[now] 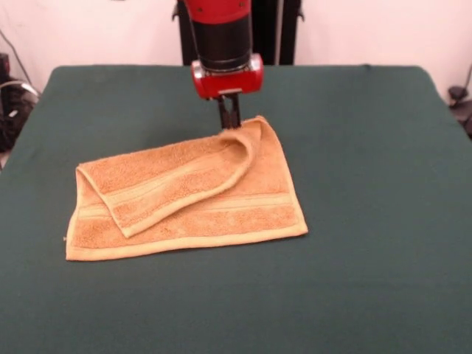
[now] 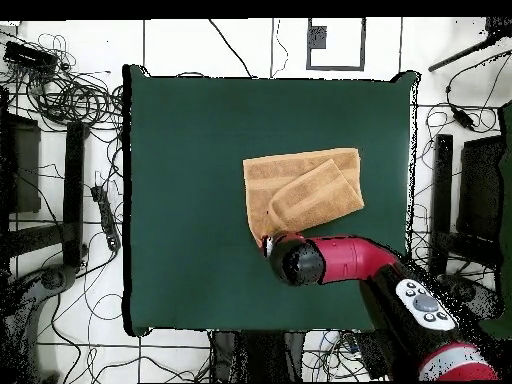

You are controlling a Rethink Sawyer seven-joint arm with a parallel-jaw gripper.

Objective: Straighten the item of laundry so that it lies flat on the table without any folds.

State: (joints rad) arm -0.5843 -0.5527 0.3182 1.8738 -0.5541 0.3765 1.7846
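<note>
**Towel folded over itself, gripper at its far corner**

I see the towel (image 1: 188,193) as a thick orange-tan terry rectangle with a nubby pile and flatter woven band stripes running along its length. It is not flat: one layer is doubled back diagonally across the lower layer, forming a rounded, puffy fold near the gripper and a pointed flap toward seven o'clock in the front view. It lies on the table (image 1: 369,221), a broad surface of smooth dark green cloth, a little toward two o'clock of centre in the overhead view (image 2: 300,190).

Around the table, overhead, I make out tangled cables (image 2: 70,95) on the pale floor. The red and black arm (image 2: 345,258) covers the towel's corner from above.

The gripper (image 1: 228,116) stands vertical at the towel's raised twelve-o'clock corner, its dark fingers drawn narrow together and pinching the fabric edge there.
</note>
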